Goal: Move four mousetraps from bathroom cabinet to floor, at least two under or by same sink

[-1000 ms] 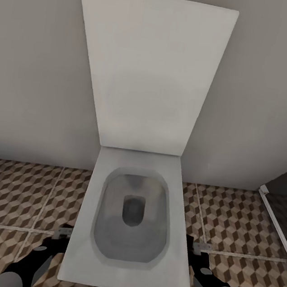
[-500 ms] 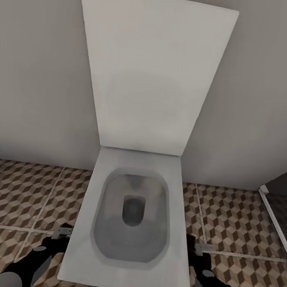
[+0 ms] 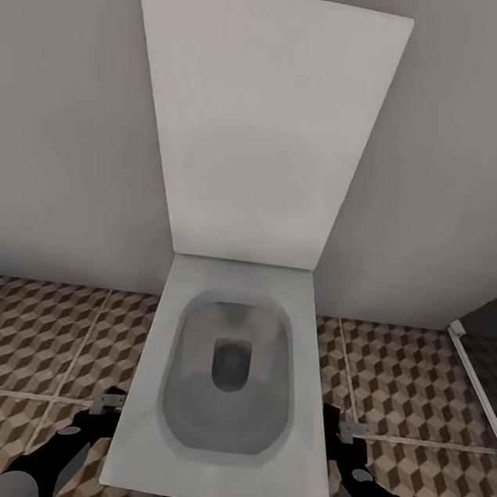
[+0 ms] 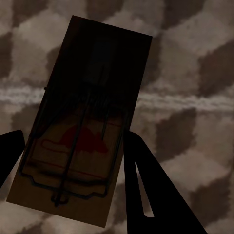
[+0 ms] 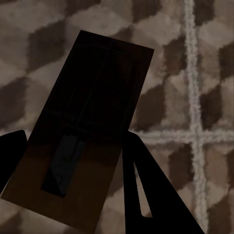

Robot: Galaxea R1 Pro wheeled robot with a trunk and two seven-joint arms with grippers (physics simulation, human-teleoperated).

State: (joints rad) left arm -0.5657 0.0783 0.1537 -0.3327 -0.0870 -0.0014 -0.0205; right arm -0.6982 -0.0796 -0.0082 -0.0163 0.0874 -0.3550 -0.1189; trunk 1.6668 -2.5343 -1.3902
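While facing toilet (image 3: 223, 371), each gripper (image 4: 73, 161) (image 5: 73, 165) clamps mousetrap (image 4: 83, 131) (image 5: 83, 141) between fingers.

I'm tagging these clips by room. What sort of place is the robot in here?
A bathroom, most likely: a white toilet with its lid raised against a plain wall, on cube-pattern floor tiles. Each gripper holds a mousetrap above those tiles.

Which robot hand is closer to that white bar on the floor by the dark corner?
The right hand. It sits just right of the toilet, on the same side as the white bar. The left hand is across the bowl, farther off.
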